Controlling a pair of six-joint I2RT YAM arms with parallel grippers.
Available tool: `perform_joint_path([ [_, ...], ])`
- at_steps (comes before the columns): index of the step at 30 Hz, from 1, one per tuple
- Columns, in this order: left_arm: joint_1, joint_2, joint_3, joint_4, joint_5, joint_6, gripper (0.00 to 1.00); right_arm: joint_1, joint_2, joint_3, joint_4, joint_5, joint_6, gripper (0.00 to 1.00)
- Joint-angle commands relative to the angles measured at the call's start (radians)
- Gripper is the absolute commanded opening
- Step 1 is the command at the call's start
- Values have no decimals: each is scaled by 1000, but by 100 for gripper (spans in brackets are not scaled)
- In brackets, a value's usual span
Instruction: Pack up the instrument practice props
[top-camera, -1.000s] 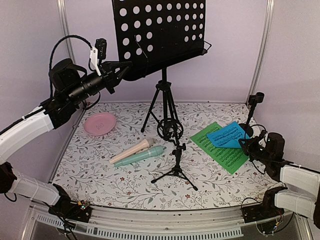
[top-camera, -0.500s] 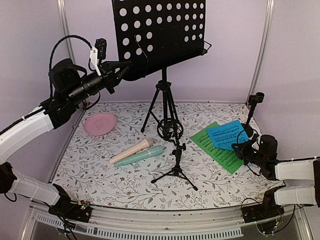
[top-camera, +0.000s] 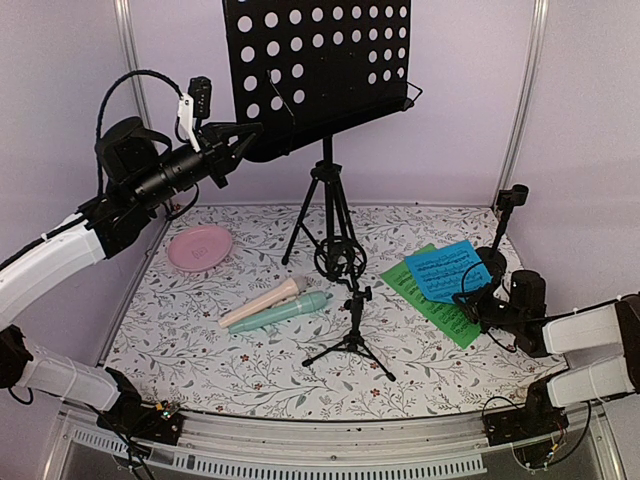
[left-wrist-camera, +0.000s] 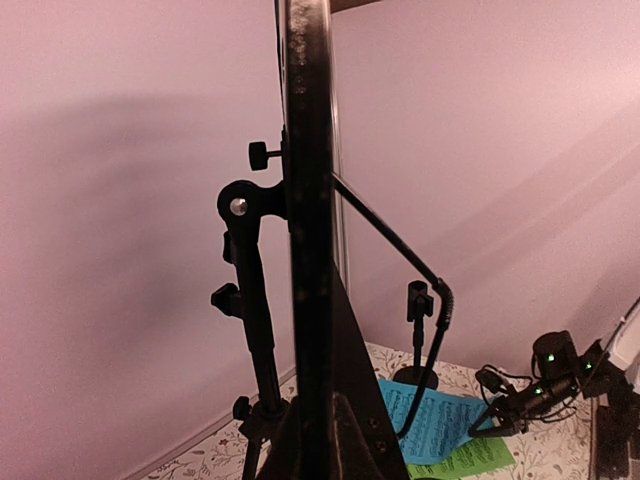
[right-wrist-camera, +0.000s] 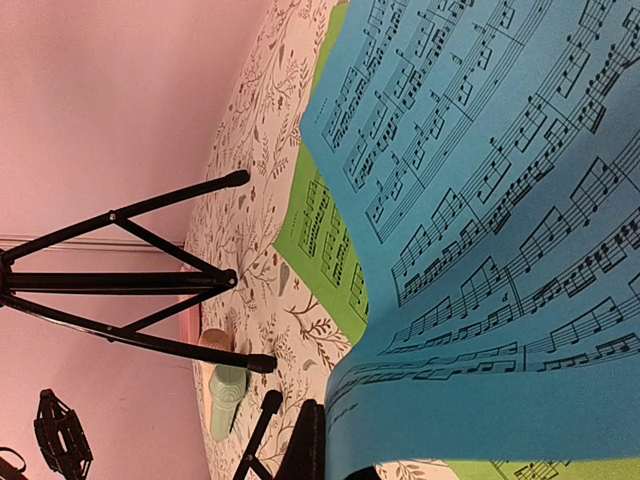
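Firmly, left pincer (top-camera: 238, 135) clamps the flat perforated rack (top-camera: 335, 112); right pincer (top-camera: 470, 298) pinches the curled blue sheet (top-camera: 445, 268).

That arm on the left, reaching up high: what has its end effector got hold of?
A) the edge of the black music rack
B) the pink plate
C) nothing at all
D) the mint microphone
A: the left end effector is clamped on the lower left edge of the black music rack, while the pink plate and mint microphone lie on the table.
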Motion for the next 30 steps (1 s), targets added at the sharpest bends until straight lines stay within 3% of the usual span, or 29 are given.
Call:
perform_joint_path([
  [1, -1, -41, 10, 63, -4, 42, 0, 8, 21, 21, 30, -29, -53, 0],
  [10, -1, -40, 8, 65, -6, 45, 0, 8, 89, 27, 38, -94, -110, 4],
  [13, -1, -41, 8, 66, -6, 44, 0, 8, 111, 30, 52, -131, -142, 12],
  [18, -1, -40, 7, 68, -8, 44, 2, 8, 114, 22, 86, -178, -174, 35],
  [21, -1, -44, 5, 69, -10, 44, 5, 8, 90, 14, 88, -189, -182, 37],
  [26, -1, -49, 0, 73, -10, 47, 17, 10, 39, 0, 83, -239, -180, 44],
  [30, -1, -54, -8, 81, -16, 49, 27, 78, -30, -12, 67, -271, -168, 63],
])
